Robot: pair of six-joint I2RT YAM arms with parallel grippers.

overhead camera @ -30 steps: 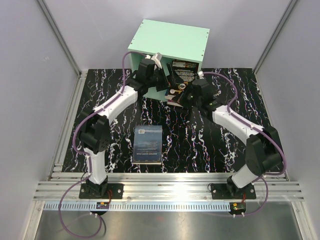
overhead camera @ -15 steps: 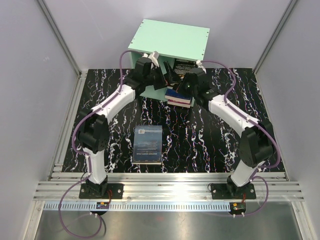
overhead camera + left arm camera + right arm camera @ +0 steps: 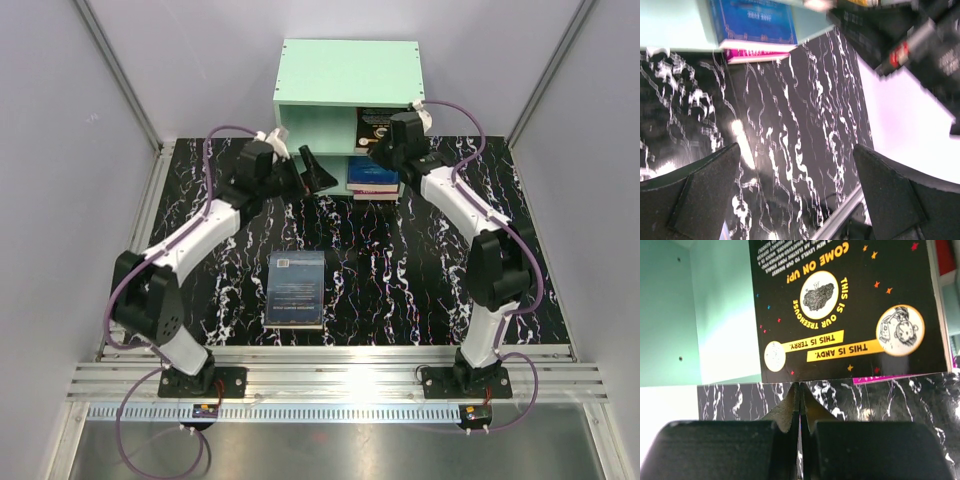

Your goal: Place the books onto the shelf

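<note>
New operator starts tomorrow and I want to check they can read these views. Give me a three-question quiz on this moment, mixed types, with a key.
1. Fill in: the black book lies in the ___ compartment of the shelf.
2. True or false: the right gripper is shut.
3. What lies flat in the middle of the table? A the black book; B a dark blue book; C nothing.

Key: 1 upper; 2 true; 3 B.
</note>
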